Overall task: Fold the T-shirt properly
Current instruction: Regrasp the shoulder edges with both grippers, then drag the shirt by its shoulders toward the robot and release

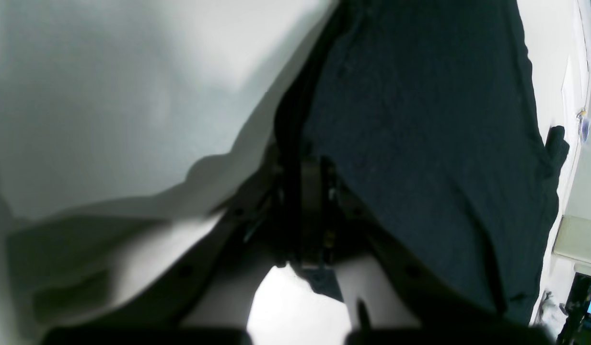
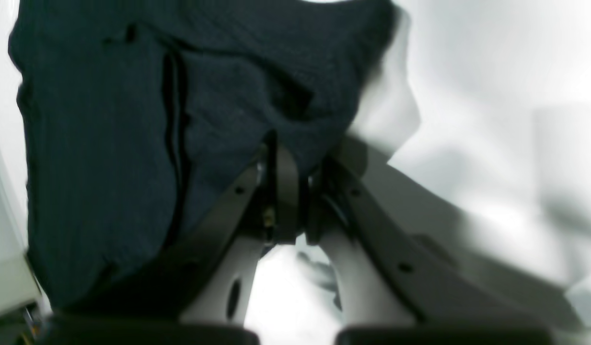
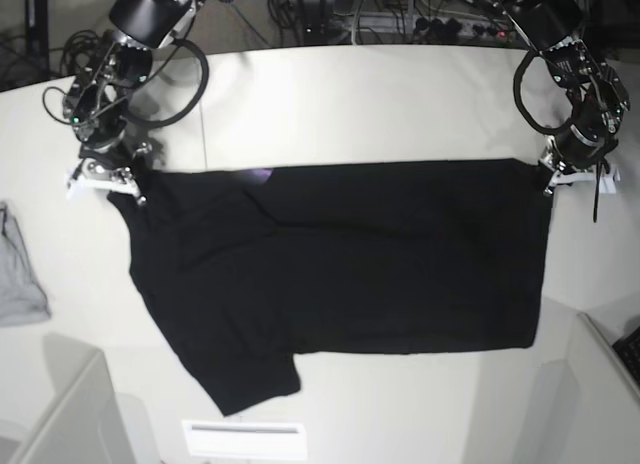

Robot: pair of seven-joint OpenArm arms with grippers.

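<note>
The black T-shirt [image 3: 340, 259] lies spread, plain side up, across the white table [image 3: 350, 104], with a sleeve trailing toward the front left. A bit of purple print [image 3: 262, 174] peeks out at its far edge. My left gripper [image 3: 547, 179] is shut on the shirt's far right corner; in the left wrist view the gripper [image 1: 310, 191] has its jaws closed on the dark cloth [image 1: 420, 120]. My right gripper [image 3: 128, 184] is shut on the far left corner; in the right wrist view the gripper [image 2: 288, 191] pinches the cloth [image 2: 108, 143].
A small light-grey garment [image 3: 18, 274] lies at the table's left edge. A white label [image 3: 243, 439] sits at the front edge. Grey box corners stand at the front left [image 3: 60, 424] and front right [image 3: 600, 404]. Cables run behind the table.
</note>
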